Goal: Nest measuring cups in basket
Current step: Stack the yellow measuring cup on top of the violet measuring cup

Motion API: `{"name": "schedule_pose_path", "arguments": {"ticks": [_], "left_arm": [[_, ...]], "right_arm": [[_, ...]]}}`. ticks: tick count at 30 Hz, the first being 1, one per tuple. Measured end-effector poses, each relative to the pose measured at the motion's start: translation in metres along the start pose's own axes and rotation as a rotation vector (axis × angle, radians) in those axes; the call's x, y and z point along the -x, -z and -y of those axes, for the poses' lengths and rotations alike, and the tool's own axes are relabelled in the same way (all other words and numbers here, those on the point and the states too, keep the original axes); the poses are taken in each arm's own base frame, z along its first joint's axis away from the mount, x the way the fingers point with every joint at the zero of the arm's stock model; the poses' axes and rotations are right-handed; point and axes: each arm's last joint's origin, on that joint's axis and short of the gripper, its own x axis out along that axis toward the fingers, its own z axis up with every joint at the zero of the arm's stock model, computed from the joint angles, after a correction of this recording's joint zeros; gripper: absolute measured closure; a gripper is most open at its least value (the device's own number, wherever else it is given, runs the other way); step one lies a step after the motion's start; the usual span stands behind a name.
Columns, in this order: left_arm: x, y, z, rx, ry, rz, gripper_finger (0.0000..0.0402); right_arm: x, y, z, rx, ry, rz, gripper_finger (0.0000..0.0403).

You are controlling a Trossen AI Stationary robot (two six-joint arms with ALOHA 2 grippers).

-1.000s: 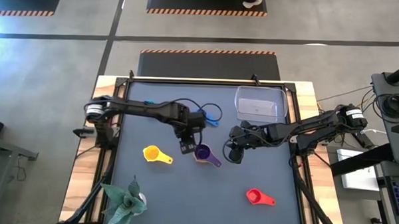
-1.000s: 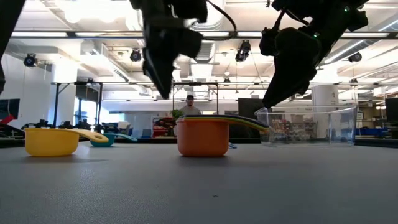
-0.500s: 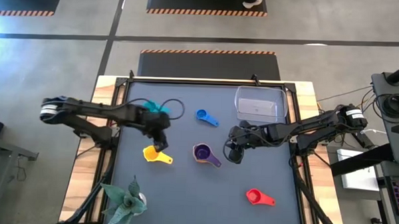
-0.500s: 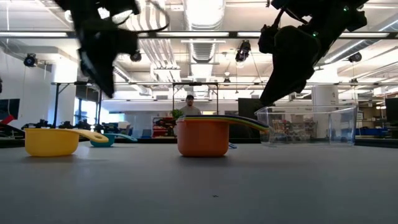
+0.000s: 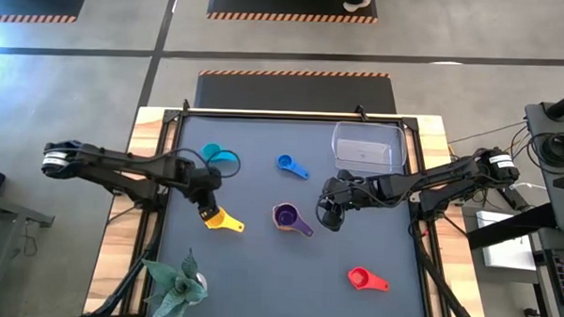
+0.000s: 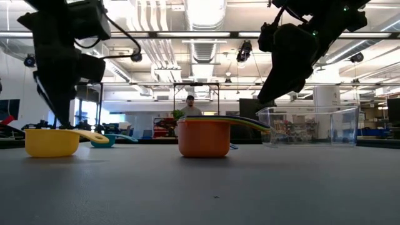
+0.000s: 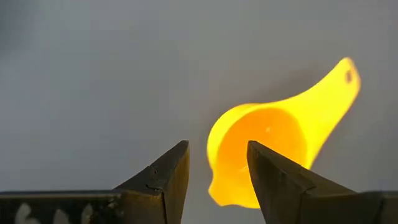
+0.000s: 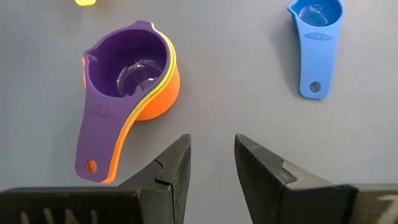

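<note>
Our left gripper [image 5: 206, 209] has swung over from the purple stack [image 5: 287, 216] to the yellow cup [image 5: 222, 218] — fingers apart, grabbing next — while the right gripper [image 5: 329, 217] waits, also apart, near the basket [image 5: 367, 147].

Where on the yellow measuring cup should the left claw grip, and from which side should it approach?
Probably the bowl wall, from straight above. The yellow measuring cup sits upright with its mouth open, and the left claw hangs over its rim, fingers open astride the wall opposite the flat handle.
</note>
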Motion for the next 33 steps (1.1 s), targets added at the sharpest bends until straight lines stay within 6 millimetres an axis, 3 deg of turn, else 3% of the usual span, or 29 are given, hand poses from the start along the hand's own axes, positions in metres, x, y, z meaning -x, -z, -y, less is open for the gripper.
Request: {"name": "schedule_pose_path", "arguments": {"ticks": [13, 17, 22, 27, 33], "left_arm": [[-0.021, 0.0, -0.002, -0.023, -0.005, -0.012, 0.0264], [-0.029, 0.0, -0.002, -0.02, -0.025, -0.043, 0.0301], [-0.039, -0.002, 0.0, -0.013, -0.008, -0.122, 0.038], [-0.031, -0.019, 0.013, -0.033, 0.029, -0.087, 0.0397], [-0.002, -0.054, 0.038, -0.119, 0.06, 0.062, 0.04]], "right_arm": [[0.0, 0.0, 0.0, 0.003, 0.0, 0.0, 0.0289], [0.0, 0.0, 0.0, 0.003, 0.0, 0.0, 0.0289], [0.0, 0.0, 0.0, 0.004, 0.0, -0.001, 0.0289], [0.0, 0.0, 0.0, 0.005, 0.001, 0.0, 0.0289], [-0.001, -0.002, 0.006, -0.006, 0.039, 0.006, 0.0289]]}}
